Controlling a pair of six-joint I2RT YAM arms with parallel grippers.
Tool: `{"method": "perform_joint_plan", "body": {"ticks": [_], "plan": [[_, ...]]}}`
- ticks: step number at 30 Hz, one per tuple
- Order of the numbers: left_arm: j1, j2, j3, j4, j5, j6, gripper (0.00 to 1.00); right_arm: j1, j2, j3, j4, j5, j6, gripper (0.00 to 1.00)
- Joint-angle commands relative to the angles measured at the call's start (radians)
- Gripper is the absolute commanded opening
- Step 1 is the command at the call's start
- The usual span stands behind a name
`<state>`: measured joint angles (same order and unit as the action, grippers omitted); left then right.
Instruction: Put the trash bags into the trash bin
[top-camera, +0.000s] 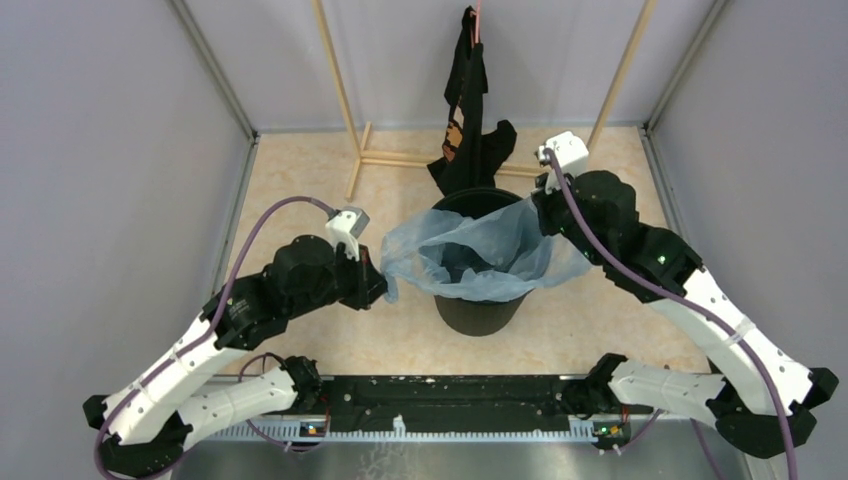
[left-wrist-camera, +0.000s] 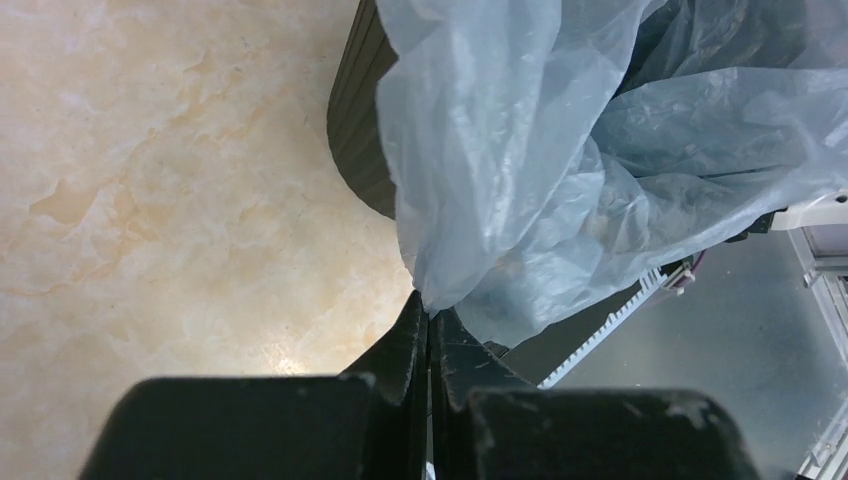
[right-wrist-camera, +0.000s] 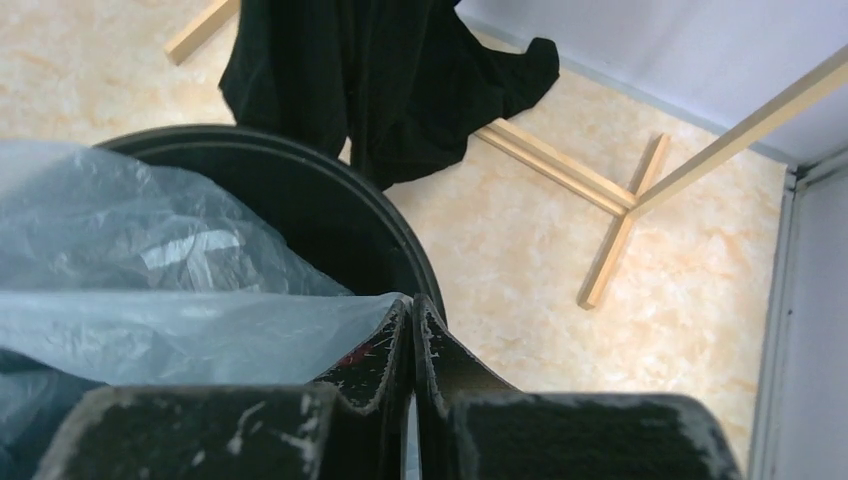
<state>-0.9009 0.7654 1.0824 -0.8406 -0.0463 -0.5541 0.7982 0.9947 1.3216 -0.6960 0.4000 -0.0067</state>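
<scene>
Pinching trash bag (top-camera: 470, 250), left jaws closed, right jaws closed

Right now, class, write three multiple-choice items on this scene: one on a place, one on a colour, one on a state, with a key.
1. Where is the hanging black garment with orange print relative to the round glossy black plastic bin?
A. behind it
B. inside it
C. under it
2. What colour is the thin crinkly translucent plastic bag draped over the bin?
A. yellow
B. red
C. light blue
3. How is the left tool?
A. wide open
B. shut on the bag's edge
C. out of view
Key:
1 A: it hangs beyond the bin's far rim.
2 C: the film looks pale blue in every view.
3 B: the left wrist view shows it closed on plastic.
</scene>
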Motion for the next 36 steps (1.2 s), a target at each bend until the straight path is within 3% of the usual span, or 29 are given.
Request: {"method": "perform_joint_plan", "body": {"ticks": [1,11,16,19,21,27,29,32,36], "plan": [[0.002,-0.015,-0.013,0.000,-0.030,0.012,0.00,-0.042,0.036,-0.023,0.063,0.004,0.066,0.00],[0.002,0.002,-0.091,0.090,-0.151,0.016,0.02,-0.126,0.082,-0.053,0.230,-0.036,0.086,0.00],[0.002,0.099,-0.021,0.015,-0.315,0.048,0.03,-0.182,0.132,-0.045,0.261,-0.084,0.089,0.00],[0.002,0.119,0.021,-0.036,-0.358,0.045,0.14,-0.194,0.142,-0.050,0.256,-0.106,0.093,0.00],[0.001,0.101,0.050,-0.051,-0.296,0.075,0.26,-0.194,0.131,-0.053,0.242,-0.128,0.097,0.00],[0.002,0.015,0.224,-0.120,-0.130,0.181,0.78,-0.195,0.049,-0.098,0.185,-0.191,0.115,0.00],[0.002,0.024,0.300,-0.116,-0.099,0.214,0.91,-0.194,0.026,-0.113,0.173,-0.220,0.124,0.00],[0.002,0.088,0.385,-0.038,-0.025,0.308,0.98,-0.194,0.009,-0.121,0.171,-0.250,0.146,0.00],[0.002,0.227,0.479,0.042,0.005,0.508,0.98,-0.194,0.021,-0.094,0.165,-0.247,0.145,0.00]]}}
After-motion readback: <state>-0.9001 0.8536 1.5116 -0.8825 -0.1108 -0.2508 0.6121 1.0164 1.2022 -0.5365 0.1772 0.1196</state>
